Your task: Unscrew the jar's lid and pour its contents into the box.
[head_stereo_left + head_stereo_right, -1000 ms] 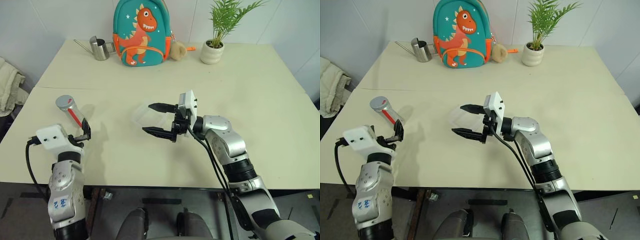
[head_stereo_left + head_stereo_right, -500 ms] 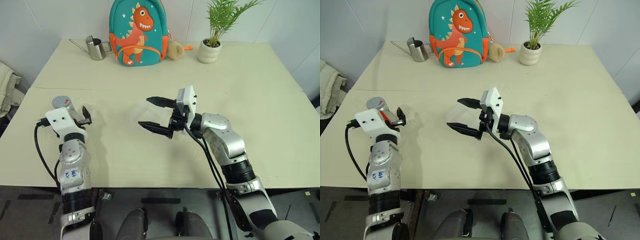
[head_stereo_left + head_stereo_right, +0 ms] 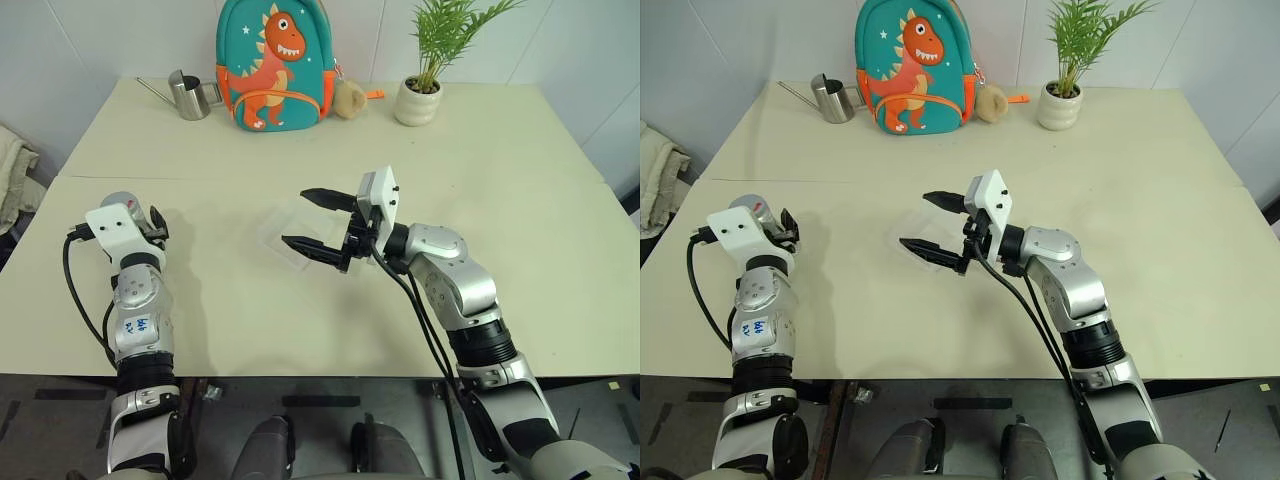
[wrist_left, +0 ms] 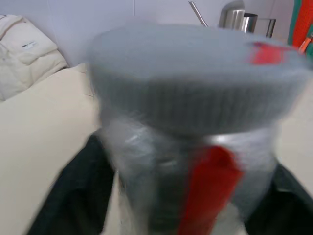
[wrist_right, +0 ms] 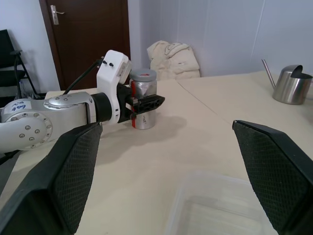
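Jar [image 5: 143,105] first, at the table's [image 3: 500,180] left edge: it stands upright with its grey lid [image 4: 195,78] screwed on, my left claw's [image 5: 146,104] black fingers [image 4: 73,191] set against its two sides, though I cannot make out what lies inside. Toward the middle, the clear box [image 3: 285,232] lies flat on the table with nothing showing in it. My right claw [image 3: 318,220] hangs over the box's near edge, fingers wide apart and holding nothing.
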Available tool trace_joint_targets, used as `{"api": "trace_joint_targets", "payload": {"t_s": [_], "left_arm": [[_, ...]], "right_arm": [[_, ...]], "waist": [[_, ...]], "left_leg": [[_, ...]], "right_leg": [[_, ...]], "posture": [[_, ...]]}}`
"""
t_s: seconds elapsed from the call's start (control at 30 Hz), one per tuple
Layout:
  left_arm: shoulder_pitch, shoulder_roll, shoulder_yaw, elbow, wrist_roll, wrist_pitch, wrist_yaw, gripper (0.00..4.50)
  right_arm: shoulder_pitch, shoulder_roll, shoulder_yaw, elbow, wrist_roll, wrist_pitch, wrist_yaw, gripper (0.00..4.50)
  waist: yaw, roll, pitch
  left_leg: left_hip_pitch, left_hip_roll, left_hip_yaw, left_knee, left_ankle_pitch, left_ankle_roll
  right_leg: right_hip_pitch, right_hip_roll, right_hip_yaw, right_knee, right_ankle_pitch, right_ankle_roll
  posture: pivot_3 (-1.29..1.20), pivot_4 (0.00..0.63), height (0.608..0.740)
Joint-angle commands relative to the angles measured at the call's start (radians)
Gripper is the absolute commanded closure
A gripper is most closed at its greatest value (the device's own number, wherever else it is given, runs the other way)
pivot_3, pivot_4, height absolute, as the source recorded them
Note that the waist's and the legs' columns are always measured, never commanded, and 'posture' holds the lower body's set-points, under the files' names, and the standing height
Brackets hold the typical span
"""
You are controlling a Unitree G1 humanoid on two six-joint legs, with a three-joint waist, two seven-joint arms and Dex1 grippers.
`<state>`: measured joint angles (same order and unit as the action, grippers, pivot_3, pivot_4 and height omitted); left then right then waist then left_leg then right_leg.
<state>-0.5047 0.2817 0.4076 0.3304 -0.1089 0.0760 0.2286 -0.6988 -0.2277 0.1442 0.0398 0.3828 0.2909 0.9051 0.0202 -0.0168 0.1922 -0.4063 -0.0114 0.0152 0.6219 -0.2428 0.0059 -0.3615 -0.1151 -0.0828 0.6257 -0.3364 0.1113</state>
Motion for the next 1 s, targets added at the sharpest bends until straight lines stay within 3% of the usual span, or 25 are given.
{"api": "trace_joint_targets", "payload": {"t_s": [0.03, 0.2, 0.33, 0.47, 0.57, 0.73, 1.0], "left_arm": [[-0.011, 0.023, -0.016, -0.027, 0.01, -0.026, -0.018, 2.45], [0.018, 0.06, -0.067, -0.166, 0.013, 0.015, -0.097, 2.6], [0.055, 0.12, -0.092, -0.34, -0.071, 0.13, -0.254, 2.6], [0.145, 0.318, -0.128, -0.614, -0.47, 0.515, -0.68, 2.6], [0.14, 0.398, -0.138, -0.653, -0.529, 0.608, -0.746, 2.6], [0.081, 0.412, -0.198, -0.645, -0.563, 0.675, -0.818, 2.6], [0.028, 0.374, -0.29, -0.628, -0.517, 0.643, -0.872, 2.6]], "right_arm": [[0.008, 0.001, -0.023, -0.048, 0.016, -0.015, -0.01, 0.0], [0.017, 0.005, -0.021, -0.048, 0.013, -0.025, -0.021, 0.0], [0.004, -0.005, -0.036, -0.044, 0.019, -0.013, -0.031, 0.0], [-0.074, -0.038, -0.061, -0.071, 0.064, 0.191, -0.09, 0.0], [-0.14, -0.023, -0.06, -0.087, 0.108, 0.281, -0.098, 0.0], [-0.219, 0.028, -0.011, -0.083, 0.107, 0.338, -0.102, 0.0], [-0.255, 0.105, 0.044, -0.046, 0.076, 0.353, -0.135, 0.0]], "waist": [[0.0, 0.0, 0.0], [-0.001, -0.001, 0.0], [-0.011, -0.001, 0.0], [-0.028, -0.001, 0.001], [-0.037, -0.001, 0.001], [-0.046, -0.001, 0.001], [-0.047, -0.001, 0.001]], "left_leg": [[0.0, 0.0, 0.0, 0.0, 0.0, 0.0], [0.0, 0.0, 0.001, 0.0, 0.0, 0.0], [0.0, 0.001, 0.002, -0.001, 0.0, -0.001], [0.0, 0.002, 0.003, -0.001, -0.001, -0.001], [0.0, 0.005, 0.003, -0.001, -0.002, -0.002], [0.001, 0.008, 0.001, -0.002, -0.002, -0.006], [-0.001, 0.008, 0.008, -0.003, -0.003, -0.004]], "right_leg": [[0.0, 0.0, 0.0, 0.0, 0.0, 0.0], [0.0, 0.0, 0.001, 0.0, 0.0, 0.0], [-0.001, 0.0, 0.002, 0.0, 0.0, 0.0], [-0.001, 0.0, 0.004, 0.0, 0.0, 0.0], [-0.002, -0.001, 0.007, 0.0, 0.0, -0.002], [-0.003, 0.002, 0.007, 0.001, -0.001, -0.007], [-0.008, 0.002, 0.008, 0.002, -0.001, -0.006]], "posture": [[0.0, 0.15, 0.74], [0.0, 0.15, 0.74], [0.0, 0.15, 0.74], [0.0, 0.15, 0.74], [0.0, 0.15, 0.74], [0.0, 0.15, 0.74], [0.0, 0.15, 0.74]]}}
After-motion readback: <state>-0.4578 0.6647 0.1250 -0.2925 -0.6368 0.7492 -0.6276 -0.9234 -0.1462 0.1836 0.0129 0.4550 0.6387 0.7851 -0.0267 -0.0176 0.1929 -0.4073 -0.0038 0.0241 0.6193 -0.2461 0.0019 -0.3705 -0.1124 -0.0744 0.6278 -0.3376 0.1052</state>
